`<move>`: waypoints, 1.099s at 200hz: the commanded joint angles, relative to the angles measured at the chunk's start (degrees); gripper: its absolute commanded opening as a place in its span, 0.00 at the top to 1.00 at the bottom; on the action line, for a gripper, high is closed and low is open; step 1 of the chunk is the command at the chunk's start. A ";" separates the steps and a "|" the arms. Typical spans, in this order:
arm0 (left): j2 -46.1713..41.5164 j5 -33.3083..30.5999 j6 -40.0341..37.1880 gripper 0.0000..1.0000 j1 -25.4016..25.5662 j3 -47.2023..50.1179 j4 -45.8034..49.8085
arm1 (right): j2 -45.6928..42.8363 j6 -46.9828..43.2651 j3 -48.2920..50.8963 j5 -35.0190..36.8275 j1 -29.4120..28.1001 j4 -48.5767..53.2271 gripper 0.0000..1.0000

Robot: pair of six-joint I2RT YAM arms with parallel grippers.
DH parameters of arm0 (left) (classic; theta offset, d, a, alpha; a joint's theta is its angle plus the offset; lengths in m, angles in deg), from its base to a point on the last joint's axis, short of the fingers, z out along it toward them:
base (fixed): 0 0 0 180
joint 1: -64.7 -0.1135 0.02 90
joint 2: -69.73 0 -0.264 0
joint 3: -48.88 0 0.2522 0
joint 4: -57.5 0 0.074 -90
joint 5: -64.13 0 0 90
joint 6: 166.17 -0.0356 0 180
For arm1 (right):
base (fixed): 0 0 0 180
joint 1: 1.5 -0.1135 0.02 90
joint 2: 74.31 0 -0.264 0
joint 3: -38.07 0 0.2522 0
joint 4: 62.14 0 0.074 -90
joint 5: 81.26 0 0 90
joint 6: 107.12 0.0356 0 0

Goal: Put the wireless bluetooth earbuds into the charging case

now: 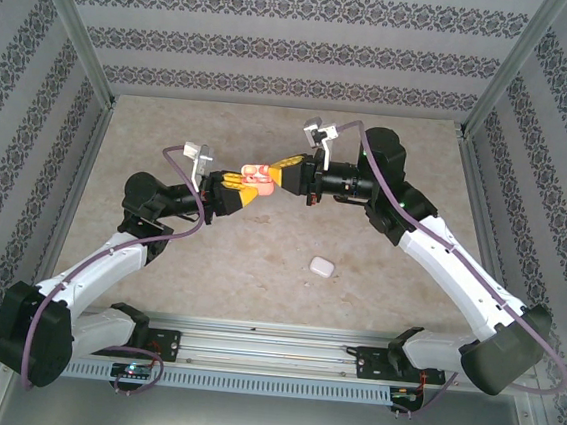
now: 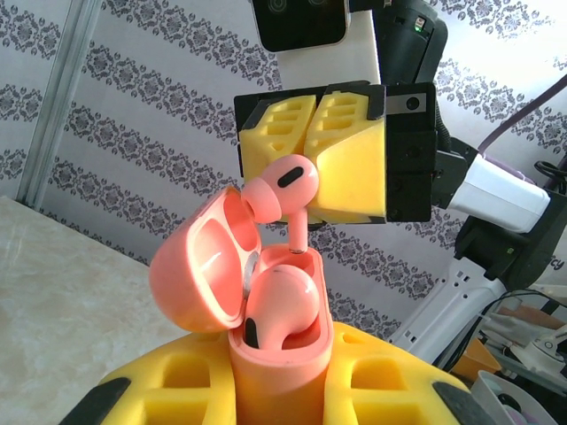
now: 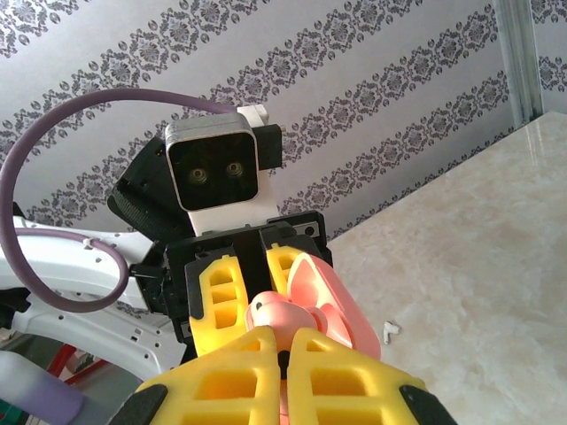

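Note:
A pink charging case [image 2: 282,359] stands upright with my left gripper [image 2: 282,394] shut on its body, the lid [image 2: 199,274] swung open to the left. One pink earbud [image 2: 283,305] sits in the case. A second pink earbud [image 2: 282,188] hangs stem-down just above the empty slot, with my right gripper [image 2: 314,142] shut on it. In the right wrist view this earbud [image 3: 279,312] pokes out between the right gripper [image 3: 283,354] fingers, the open lid [image 3: 337,305] beside it. From above, the left gripper [image 1: 233,190] and the right gripper [image 1: 285,176] meet over mid-table.
A white case [image 1: 320,266] lies shut on the marble table [image 1: 259,260] near the front, right of centre. A small white earbud [image 3: 391,330] lies loose on the tabletop. Patterned walls enclose the table on three sides.

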 commanded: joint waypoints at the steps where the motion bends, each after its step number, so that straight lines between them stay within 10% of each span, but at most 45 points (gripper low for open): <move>1: -0.42 0.66 1.97 1.00 0.31 -1.85 -5.94 | 0.16 0.52 1.26 -2.81 0.38 -2.23 0.93; 220: 0.94 0.83 3.27 1.00 0.75 -3.12 -6.48 | 1.07 -4.98 0.70 -5.21 0.92 5.14 0.72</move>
